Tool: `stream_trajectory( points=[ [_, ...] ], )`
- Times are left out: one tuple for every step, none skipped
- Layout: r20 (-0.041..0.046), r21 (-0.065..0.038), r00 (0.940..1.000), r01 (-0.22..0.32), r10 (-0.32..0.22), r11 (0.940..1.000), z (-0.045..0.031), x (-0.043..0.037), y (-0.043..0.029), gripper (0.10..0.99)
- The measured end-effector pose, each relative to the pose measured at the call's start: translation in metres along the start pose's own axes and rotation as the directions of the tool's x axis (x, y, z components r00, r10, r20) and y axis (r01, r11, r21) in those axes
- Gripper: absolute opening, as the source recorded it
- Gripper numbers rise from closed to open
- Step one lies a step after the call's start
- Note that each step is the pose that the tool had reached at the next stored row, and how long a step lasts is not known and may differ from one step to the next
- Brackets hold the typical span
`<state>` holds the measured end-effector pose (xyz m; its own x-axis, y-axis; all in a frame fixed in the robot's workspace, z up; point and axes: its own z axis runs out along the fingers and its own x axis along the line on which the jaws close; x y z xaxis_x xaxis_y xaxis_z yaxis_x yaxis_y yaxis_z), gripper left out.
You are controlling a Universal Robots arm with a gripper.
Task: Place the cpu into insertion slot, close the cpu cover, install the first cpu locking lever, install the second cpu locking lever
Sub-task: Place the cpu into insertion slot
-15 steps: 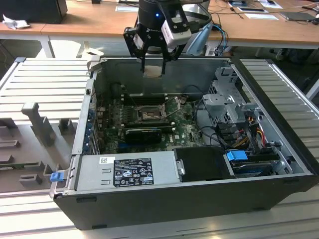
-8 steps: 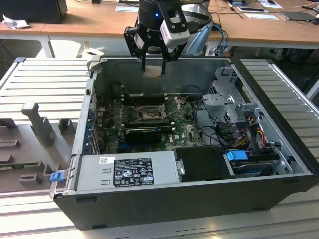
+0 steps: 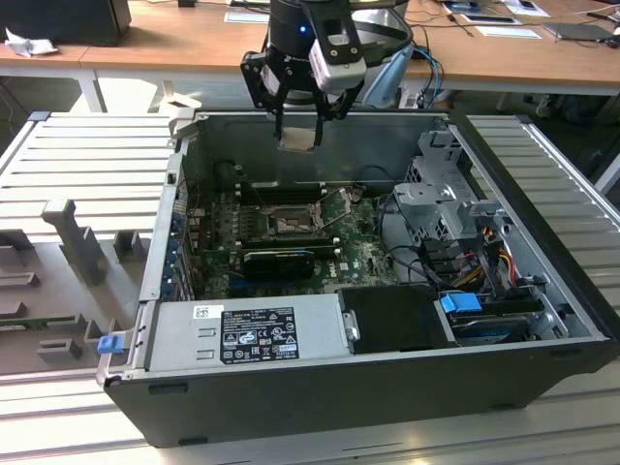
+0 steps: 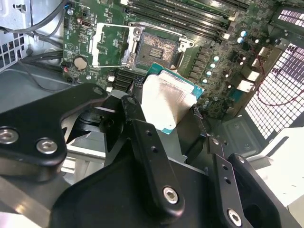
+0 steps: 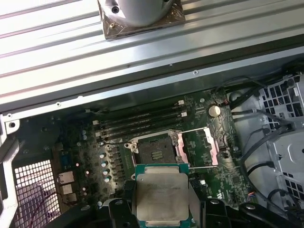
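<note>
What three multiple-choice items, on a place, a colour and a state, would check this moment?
1. Where is the cpu? A gripped by the hand over the case; B lying on the case's floor; C dropped outside the case.
2. What colour is the cpu's top face? A red; B black; C pale silver.
3. How is the cpu cover? A shut and latched; B swung open beside the insertion slot; C outside the case.
A: the hand clamps it in both wrist views. C: the first wrist view shows it. B: the slot lies bare.
</note>
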<state>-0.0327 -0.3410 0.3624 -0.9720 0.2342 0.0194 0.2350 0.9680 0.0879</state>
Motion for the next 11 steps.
stream_trajectory(
  points=[
    [0.0004, 0.0, 1.0, -0.004, 0.004, 1.0, 0.0, 0.0, 0.0, 0.533],
    [0.0007, 0.0, 1.0, -0.008, 0.008, 1.0, 0.0, 0.0, 0.0, 0.533],
    [0.0011, 0.0, 0.9999, -0.013, 0.013, 0.9999, 0.0, 0.0, 0.0, 0.533],
    [0.0015, 0.0, 0.9998, -0.017, 0.017, 0.9999, 0.0, 0.0, 0.0, 0.533],
    [0.002, 0.0, 0.9997, -0.024, 0.024, 0.9997, 0.0, 0.0, 0.0, 0.533],
    [0.0025, -0.001, 0.9996, -0.028, 0.028, 0.9996, 0.0, 0.0, 0.0, 0.533],
    [0.0029, -0.001, 0.9994, -0.033, 0.033, 0.9994, 0.0, 0.0, 0.0, 0.533],
    [0.0034, -0.001, 0.9992, -0.04, 0.04, 0.9992, 0.0, 0.0, 0.0, 0.533],
    [0.0036, -0.001, 0.9991, -0.042, 0.042, 0.9991, 0.0, 0.0, 0.0, 0.533],
    [0.0037, -0.001, 0.9991, -0.043, 0.043, 0.9991, 0.0, 0.0, 0.0, 0.533],
    [0.0039, -0.001, 0.999, -0.044, 0.044, 0.999, 0.0, 0.0, 0.0, 0.533]
  ],
)
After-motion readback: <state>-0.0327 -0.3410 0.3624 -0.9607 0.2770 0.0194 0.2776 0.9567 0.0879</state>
